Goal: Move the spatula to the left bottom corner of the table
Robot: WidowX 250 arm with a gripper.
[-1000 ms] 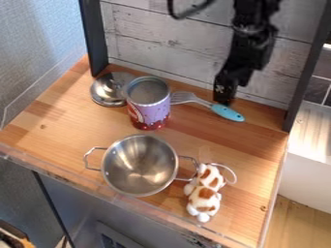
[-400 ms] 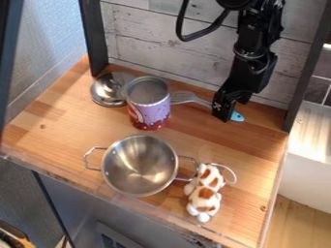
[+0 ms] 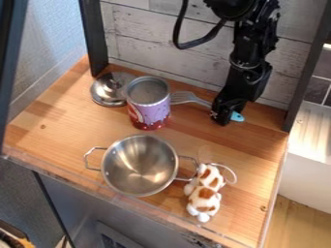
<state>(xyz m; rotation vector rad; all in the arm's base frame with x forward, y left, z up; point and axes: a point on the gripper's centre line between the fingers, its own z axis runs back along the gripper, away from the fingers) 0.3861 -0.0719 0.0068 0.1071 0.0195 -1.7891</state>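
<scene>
Black against pale boards, the gripper hangs at the blue-handled spatula, one o'clock on the tabletop; whether it is clenched or released, we cannot tell. Purple can: twelve o'clock from the steel pot.

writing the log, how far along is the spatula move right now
Nothing looks finished: the spatula lies at the back of the table, beside the purple can. In progress, the gripper is down at its blue handle, though whether it has a grip can't be told. Left: securing it, then carrying it to the left bottom corner and setting it down.
</scene>
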